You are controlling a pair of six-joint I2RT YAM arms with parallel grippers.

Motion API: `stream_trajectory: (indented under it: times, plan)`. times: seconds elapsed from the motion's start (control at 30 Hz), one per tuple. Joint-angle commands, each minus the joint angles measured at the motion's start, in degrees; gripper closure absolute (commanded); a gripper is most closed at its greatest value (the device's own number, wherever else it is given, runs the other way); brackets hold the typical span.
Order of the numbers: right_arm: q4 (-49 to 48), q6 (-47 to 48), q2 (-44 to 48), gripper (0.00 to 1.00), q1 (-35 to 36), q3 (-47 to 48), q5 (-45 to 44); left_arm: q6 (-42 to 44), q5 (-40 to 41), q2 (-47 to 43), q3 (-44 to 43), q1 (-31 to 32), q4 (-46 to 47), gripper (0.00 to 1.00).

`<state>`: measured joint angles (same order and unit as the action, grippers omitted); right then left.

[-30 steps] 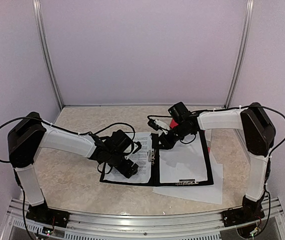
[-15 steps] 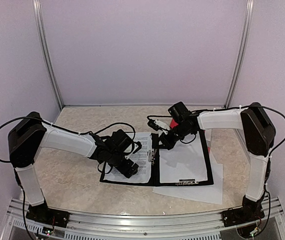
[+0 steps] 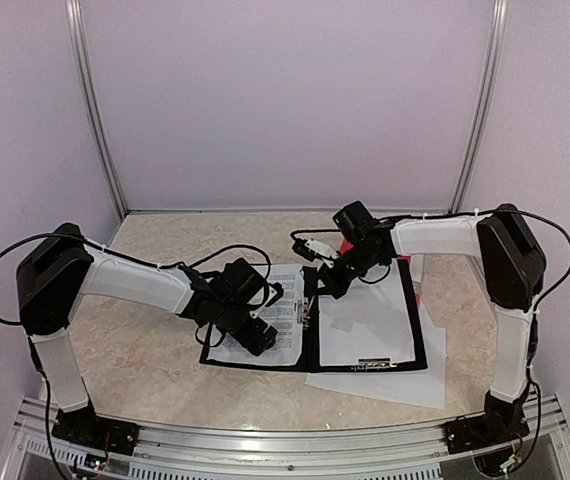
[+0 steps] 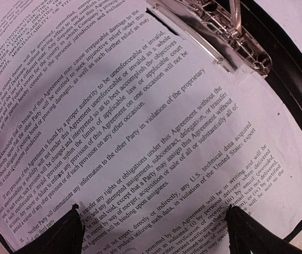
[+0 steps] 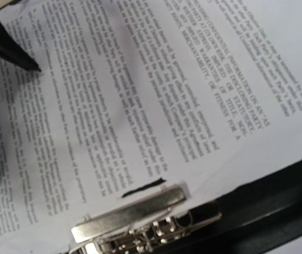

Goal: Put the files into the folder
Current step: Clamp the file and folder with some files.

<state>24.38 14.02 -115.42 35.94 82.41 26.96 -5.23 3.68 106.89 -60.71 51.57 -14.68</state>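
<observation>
1. Straddling the printed sheet in the left half of the folder, fingers apart, the left gripper could crumple it if dragged.
2. The right gripper, also spread, is near the metal clip and may snag.
3. A loose sheet lying partly under the folder could be missed.

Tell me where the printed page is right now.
In the top view, the printed page lies on the left half of the open black folder, under the left pincer and just left of the metal spine clamp.
</observation>
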Motion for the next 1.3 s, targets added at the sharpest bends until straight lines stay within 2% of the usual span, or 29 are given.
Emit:
stream_trajectory:
  times: [0.0, 0.5, 0.77, 1.07, 1.27]
  plan:
    - [0.9, 1.0, -2.2, 1.0, -0.6, 2.7, -0.1, 1.0, -0.9, 2.5, 0.4, 0.2, -6.0, 0.1]
    - [1.0, 2.3, -7.0, 1.0, -0.6, 5.2, 0.7, 1.1, -1.1, 2.9, 0.2, 0.2, -6.1, 0.1]
    - [0.8, 1.6, -4.9, 1.0, -0.5, 5.6, 2.2, 1.3, -1.2, 3.0, -0.4, 0.2, -6.1, 0.1]
    - [1.5, 0.7, -0.7, 0.8, -0.1, 5.9, 2.1, 1.1, -1.1, 3.1, -0.6, 0.2, -6.3, 0.1]
    - [2.2, 0.9, 1.7, 0.6, 0.2, 4.8, 1.1, 1.1, -1.1, 3.2, -0.8, 0.2, -6.2, 0.1]
